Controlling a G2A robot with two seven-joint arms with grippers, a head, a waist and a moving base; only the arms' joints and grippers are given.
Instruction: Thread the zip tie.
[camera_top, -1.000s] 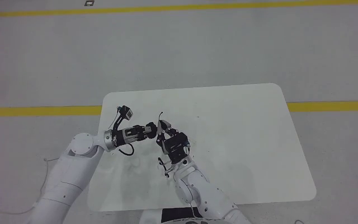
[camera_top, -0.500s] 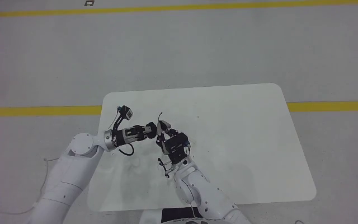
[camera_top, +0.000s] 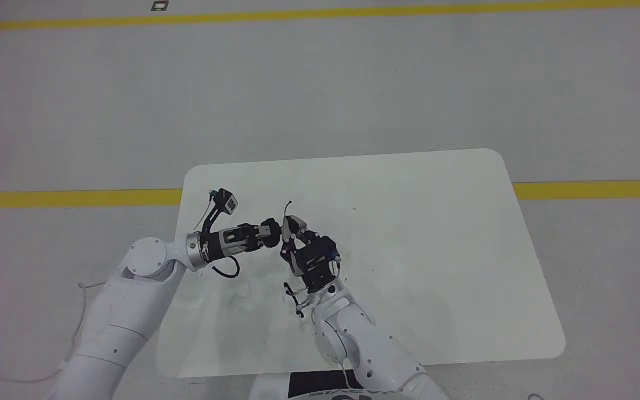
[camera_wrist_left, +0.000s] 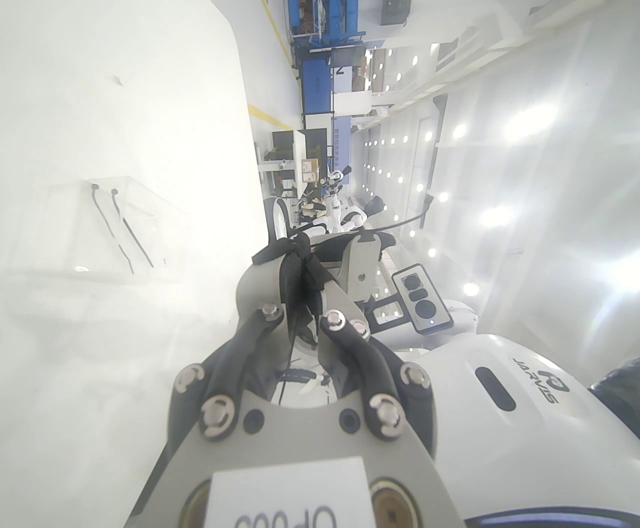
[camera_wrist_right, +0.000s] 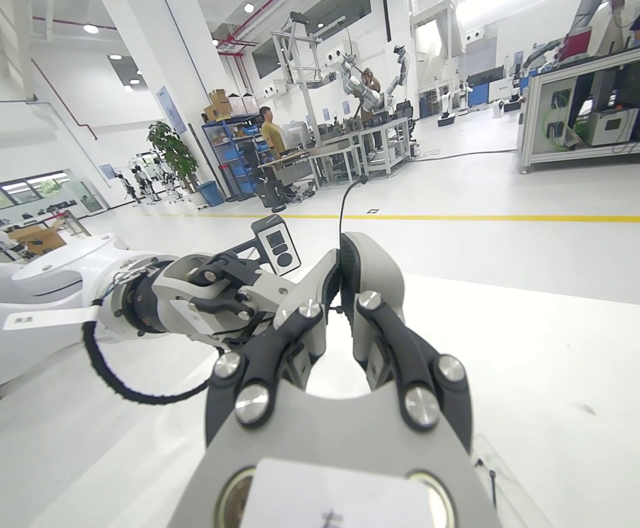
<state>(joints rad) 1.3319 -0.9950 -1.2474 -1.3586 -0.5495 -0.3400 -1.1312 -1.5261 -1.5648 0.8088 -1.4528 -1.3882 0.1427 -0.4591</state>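
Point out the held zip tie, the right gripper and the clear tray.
zip tie (camera_wrist_right: 341, 215), right wrist view, strap above the fingertips.
right gripper (camera_wrist_right: 341, 256), right wrist view, between its fingertips.
clear tray (camera_wrist_left: 55, 235), left wrist view, bare floor.

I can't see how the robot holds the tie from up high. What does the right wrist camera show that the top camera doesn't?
Right wrist view: a close look at the right fingers shut on the tie, plus a plant in the room behind.
Top view: the whole white table, with both arms meeting over its left part.
Both: the tie sticking up above the fingers, the left arm close beside them, and a yellow floor line.
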